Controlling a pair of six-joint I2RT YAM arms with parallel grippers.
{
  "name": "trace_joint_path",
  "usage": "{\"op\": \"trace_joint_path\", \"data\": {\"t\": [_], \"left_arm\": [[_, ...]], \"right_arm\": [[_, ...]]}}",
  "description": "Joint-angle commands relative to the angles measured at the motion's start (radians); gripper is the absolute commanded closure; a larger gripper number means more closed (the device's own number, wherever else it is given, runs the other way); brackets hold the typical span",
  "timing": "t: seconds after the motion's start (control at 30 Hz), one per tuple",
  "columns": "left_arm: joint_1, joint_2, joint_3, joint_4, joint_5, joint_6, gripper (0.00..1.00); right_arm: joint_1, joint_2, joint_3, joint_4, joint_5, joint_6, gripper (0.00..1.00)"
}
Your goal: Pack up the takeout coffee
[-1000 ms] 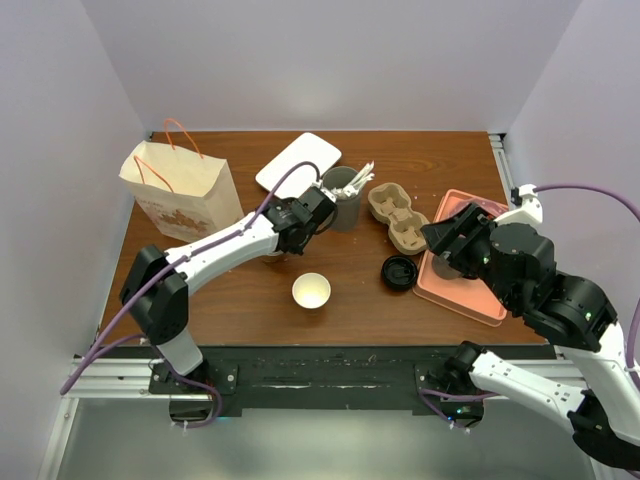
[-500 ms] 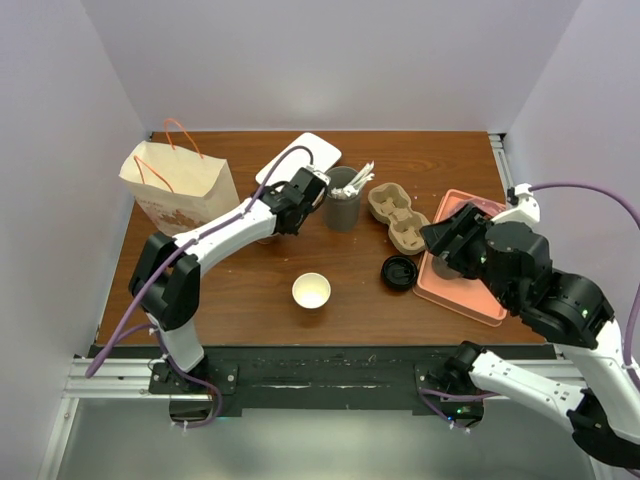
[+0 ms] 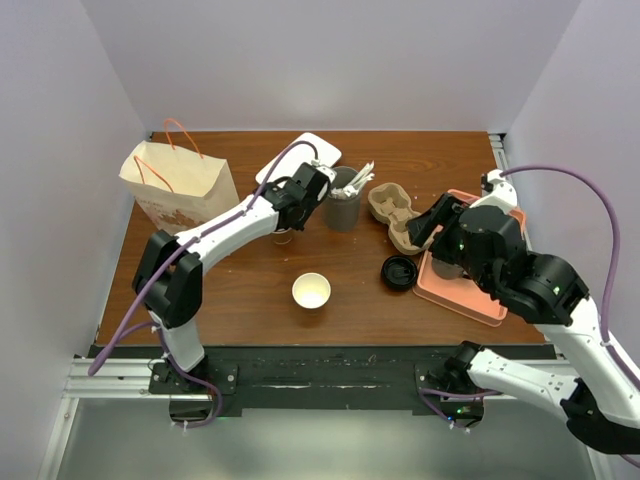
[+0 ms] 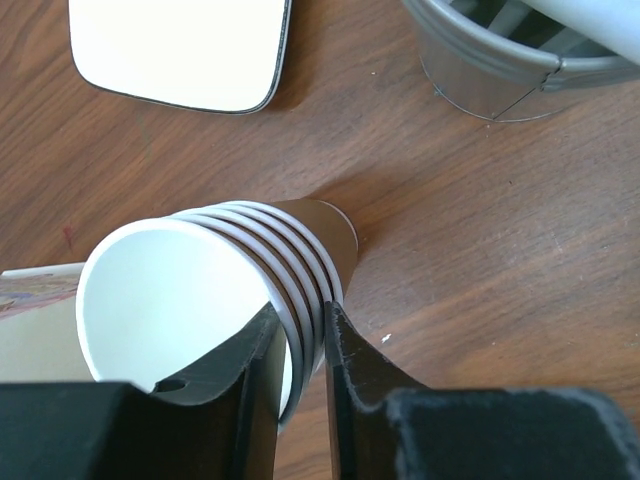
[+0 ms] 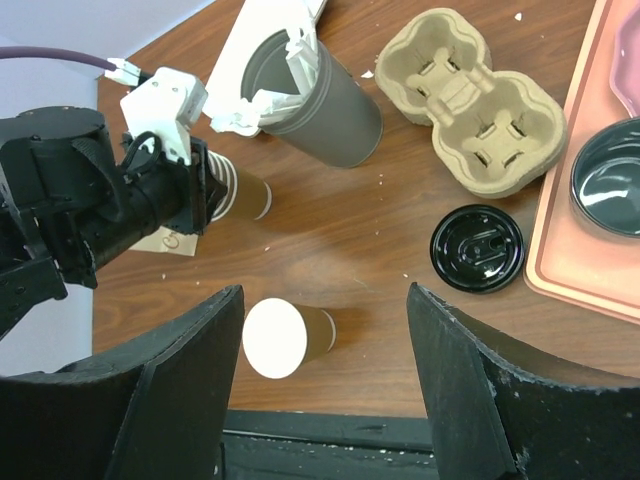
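From above: lidless cup (image 3: 311, 291) alone near front edge of table (image 3: 240, 290), lid (image 3: 399, 271) apart to its right, just beside pink tray (image 3: 465, 295); bare wood between cup and lid. Paper bag (image 3: 175, 185) at left rear corner.

Left wrist: left gripper (image 4: 300, 315) pinched across rims of cup stack (image 4: 170, 290).

Right wrist: right gripper (image 5: 322, 295) spread wide, holding nothing, above cup and lid.

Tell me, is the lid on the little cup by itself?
Off. The lone cup's white inside shows, and the black lid lies apart from it.
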Motion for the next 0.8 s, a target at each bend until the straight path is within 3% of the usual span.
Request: {"op": "trace_joint_path", "data": {"t": [0.0,0.13,0.27,0.33,0.4,0.43,0.53,0.63,0.77], "left_arm": [[-0.002,0.002,0.042,0.026,-0.003,0.019,0.69],[-0.002,0.007,0.124,-0.043,-0.009,0.005,0.48],[-0.002,0.016,0.278,-0.147,-0.037,-0.06,0.38],[-0.003,0.004,0.354,-0.189,-0.041,-0.088,0.2],[-0.002,-0.035,0.391,-0.193,-0.008,-0.123,0.11],[-0.003,-0.052,0.396,-0.189,0.011,-0.134,0.0],[-0.002,-0.148,0.375,-0.178,0.084,-0.212,0.0],[-0.002,-0.307,0.225,-0.097,0.184,-0.301,0.0],[-0.002,-0.588,-0.113,0.064,0.342,-0.424,0.0]], "right_arm": [[-0.003,0.011,0.043,0.055,0.007,-0.029,0.29],[-0.001,0.017,0.051,0.055,-0.003,-0.032,0.29],[-0.001,0.017,0.042,0.046,-0.016,-0.034,0.29],[-0.003,0.014,0.024,0.032,-0.022,-0.029,0.29],[-0.001,0.012,-0.002,0.018,-0.042,-0.017,0.28],[-0.003,0.016,-0.009,0.011,-0.049,-0.012,0.28],[-0.001,0.048,-0.03,-0.022,-0.083,0.0,0.29],[-0.001,0.071,-0.119,0.003,-0.106,-0.037,0.31],[-0.001,0.095,-0.31,0.044,-0.086,-0.06,0.42]]}}
